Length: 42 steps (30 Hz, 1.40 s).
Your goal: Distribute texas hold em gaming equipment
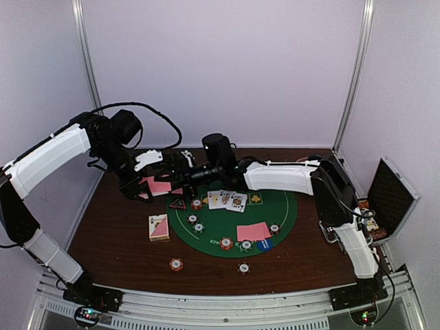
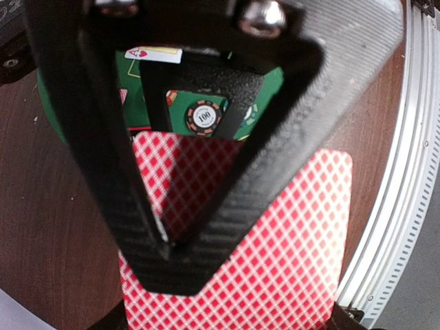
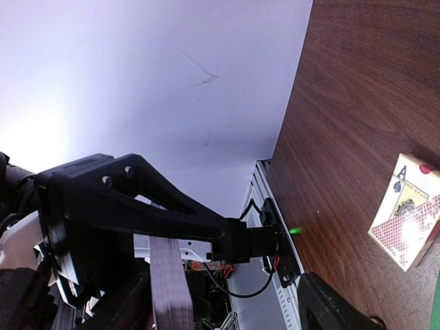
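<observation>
You had the round mat [image 1: 285,210] in the middle of the table [image 1: 110,240], a little nearer the right edge. The face-up cards [image 1: 227,200] lay on its far part. A face-down card [image 1: 253,232] lay on its near part, with a button [image 1: 265,244] just beside that card's near right corner. Several chips [image 1: 199,227] lay on the mat's left part. The triangle marker [image 1: 178,204] sat at the mat's far left rim. The pack of cards [image 1: 159,227] lay left of the mat. One stray chip [image 1: 177,264] and a second stray chip [image 1: 244,268] lay off the mat, toward the near edge. Another card [image 1: 159,184] was toward the far left corner. The case [image 1: 392,196] stood at the right edge.
</observation>
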### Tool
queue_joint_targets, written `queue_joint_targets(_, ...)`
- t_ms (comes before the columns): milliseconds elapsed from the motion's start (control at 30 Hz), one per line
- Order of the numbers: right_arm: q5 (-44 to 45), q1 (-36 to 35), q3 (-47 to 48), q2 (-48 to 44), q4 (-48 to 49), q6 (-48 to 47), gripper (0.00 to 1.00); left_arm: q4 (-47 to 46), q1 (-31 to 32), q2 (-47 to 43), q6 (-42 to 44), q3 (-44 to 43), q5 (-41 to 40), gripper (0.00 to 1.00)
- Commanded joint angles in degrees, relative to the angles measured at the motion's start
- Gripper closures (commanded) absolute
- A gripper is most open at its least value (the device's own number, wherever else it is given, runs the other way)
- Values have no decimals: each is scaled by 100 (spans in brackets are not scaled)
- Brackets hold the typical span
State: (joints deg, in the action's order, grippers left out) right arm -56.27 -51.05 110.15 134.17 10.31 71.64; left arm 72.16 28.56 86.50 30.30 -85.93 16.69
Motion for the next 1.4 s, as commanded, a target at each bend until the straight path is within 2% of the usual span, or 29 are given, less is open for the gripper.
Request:
queue_joint_targets(0,-103,130,-456,-391,90,-36,29,-214,-8,-98,28,-99,97,100)
queue_joint_targets(300,-154,183,-617,-805,153,-90,36,-213,-8,-98,16,-93,104,100)
queue_joint_targets(467,-195,183,-700,-996,-20,-202,45,-208,-8,-101,19,-84,79,100)
queue_joint_targets(500,-184,180,-743,-1038,-19,-218,44,-211,-8,-102,19,-82,72,100)
queue_joint_targets(600,-181,136,-744,-1102,-311,-491,32,-216,-8,-104,19,-84,105,100)
queue_joint_targets(733,-187,25,-620,-966,-381,-555,26,-211,-8,-85,10,-108,149,100)
queue_joint_targets(1167,-358,-134,168,-295,-389,-396,26,-158,-8,-101,27,-142,272,100)
queue_joint_targets(1367,-372,-89,120,-232,-612,-491,32,-150,-8,-104,28,-152,321,100)
